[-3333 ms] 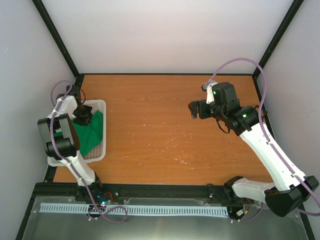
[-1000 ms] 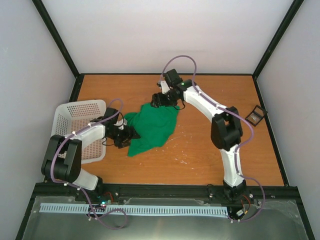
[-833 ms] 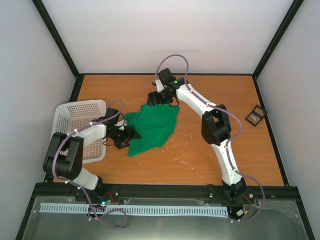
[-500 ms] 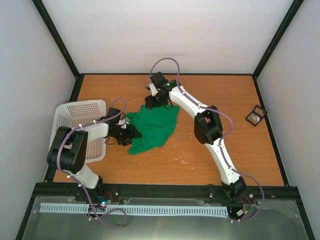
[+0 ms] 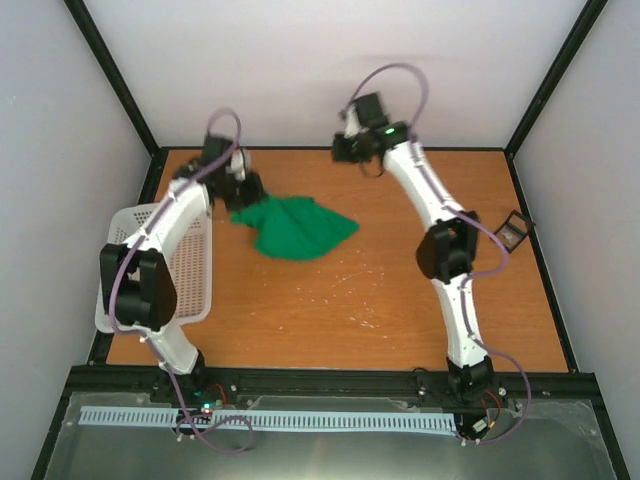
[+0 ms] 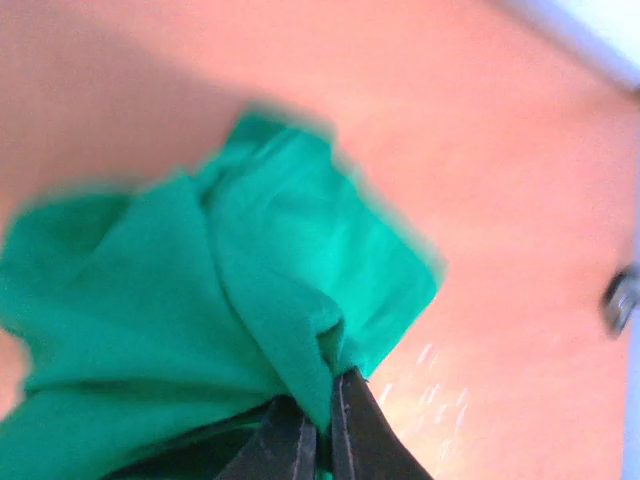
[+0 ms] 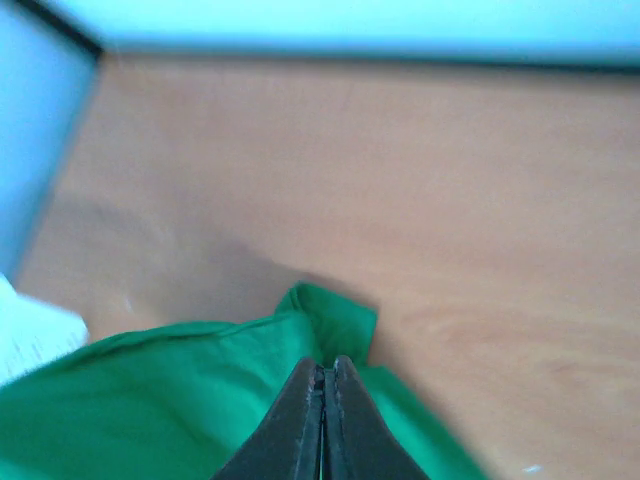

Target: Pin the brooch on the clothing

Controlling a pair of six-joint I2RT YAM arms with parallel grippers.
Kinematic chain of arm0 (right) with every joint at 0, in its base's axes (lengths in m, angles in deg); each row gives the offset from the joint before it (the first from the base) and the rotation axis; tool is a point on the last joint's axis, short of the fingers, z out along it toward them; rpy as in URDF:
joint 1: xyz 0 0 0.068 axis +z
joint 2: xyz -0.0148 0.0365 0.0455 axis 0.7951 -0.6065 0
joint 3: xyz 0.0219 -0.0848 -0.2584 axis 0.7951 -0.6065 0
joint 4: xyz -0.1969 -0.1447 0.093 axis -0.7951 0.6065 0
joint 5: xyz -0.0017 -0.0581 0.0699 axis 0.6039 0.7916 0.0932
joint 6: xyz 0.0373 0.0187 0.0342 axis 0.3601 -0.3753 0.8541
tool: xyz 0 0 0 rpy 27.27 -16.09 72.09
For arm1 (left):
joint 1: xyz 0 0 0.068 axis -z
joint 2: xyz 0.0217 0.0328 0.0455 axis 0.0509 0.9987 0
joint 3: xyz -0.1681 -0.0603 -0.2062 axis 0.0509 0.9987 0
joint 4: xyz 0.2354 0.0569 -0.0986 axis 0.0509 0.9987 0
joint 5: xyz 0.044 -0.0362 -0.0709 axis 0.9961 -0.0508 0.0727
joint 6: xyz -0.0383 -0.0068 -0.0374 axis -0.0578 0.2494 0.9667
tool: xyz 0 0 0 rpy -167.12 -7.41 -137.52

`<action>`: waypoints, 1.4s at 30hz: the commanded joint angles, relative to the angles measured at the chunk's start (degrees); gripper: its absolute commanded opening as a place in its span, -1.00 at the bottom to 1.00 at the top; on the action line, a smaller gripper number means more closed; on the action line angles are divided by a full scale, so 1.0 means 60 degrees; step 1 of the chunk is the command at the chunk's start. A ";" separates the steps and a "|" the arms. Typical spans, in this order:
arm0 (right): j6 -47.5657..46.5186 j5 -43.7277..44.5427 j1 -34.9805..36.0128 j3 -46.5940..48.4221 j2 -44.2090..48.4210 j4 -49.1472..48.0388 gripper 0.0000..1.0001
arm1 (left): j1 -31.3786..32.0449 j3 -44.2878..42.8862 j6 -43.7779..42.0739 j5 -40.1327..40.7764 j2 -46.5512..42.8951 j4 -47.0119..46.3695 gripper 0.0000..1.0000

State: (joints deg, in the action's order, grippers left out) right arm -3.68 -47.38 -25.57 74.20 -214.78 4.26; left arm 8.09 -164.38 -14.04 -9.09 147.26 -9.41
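Bright green clothing [image 5: 295, 230], white basket [image 5: 193, 278]

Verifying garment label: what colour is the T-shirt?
T-shirt is plain bright green; top external view shows it best.

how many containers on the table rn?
2. White mesh basket at the left edge; small black box at the right edge. The green T-shirt could hide something small.

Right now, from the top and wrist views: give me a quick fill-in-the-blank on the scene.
1. The left fingers are shut on the ___ T-shirt.
2. The white basket sits at the table's ___ edge.
3. The right fingers are shut, gripping ___.
4. The small black box lies near the table's ___ edge.
Missing words: green; left; nothing; right.
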 commanded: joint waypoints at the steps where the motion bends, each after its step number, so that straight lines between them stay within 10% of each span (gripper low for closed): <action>1: 0.0917 -0.0431 -0.1200 0.0696 0.2444 -0.1687 -0.95 | -0.0338 -0.5371 -0.1044 0.1204 0.0798 0.1483 -0.99; 5: 0.0631 -0.0155 -0.1468 0.0735 0.3614 -0.1819 -0.95 | -0.0362 -1.1047 -0.2032 -0.0715 0.2441 0.2074 -0.98; 7: 0.0385 0.0029 -0.1478 0.0258 0.4242 -0.1701 -0.95 | -0.0323 -1.1598 -0.1746 -0.2043 0.2456 0.1255 -0.98; 12: 0.0099 -0.0334 -0.1469 -0.2292 0.5821 -0.1572 -0.91 | 0.0493 -0.5661 -0.1061 -0.3889 -0.0024 -0.2212 -0.99; 18: -0.0074 -0.0682 -0.1465 -0.7804 0.8500 -0.2751 -0.75 | 0.2728 -0.0752 -0.1905 -0.2150 -0.2042 -0.1699 -0.95; 24: -0.0642 -0.0564 -0.1490 -1.1346 1.0015 -0.2716 -0.48 | 0.2839 0.4291 -0.0874 0.0396 -0.4784 -0.0929 0.01; 27: -0.1005 -0.1118 -0.1477 -1.2304 1.0102 -0.2581 -0.21 | 0.2817 0.4629 -0.0605 0.0229 -0.5993 -0.1045 0.47; 31: -0.1598 -0.1206 -0.1425 -1.2683 0.9601 -0.2631 -0.17 | 0.2736 0.4324 -0.0169 0.0186 -0.5850 -0.1993 0.61; 42: -0.1257 -0.2079 -0.1640 -1.1604 0.5793 -0.2652 0.30 | 0.2751 0.0211 -0.1086 0.0247 0.1037 -0.1503 0.74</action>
State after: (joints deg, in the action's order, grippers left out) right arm -12.07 -56.58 -34.68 0.50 -171.73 -12.31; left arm 24.83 -154.32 -17.78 -9.30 143.44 -23.86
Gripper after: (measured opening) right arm 0.636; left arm 0.857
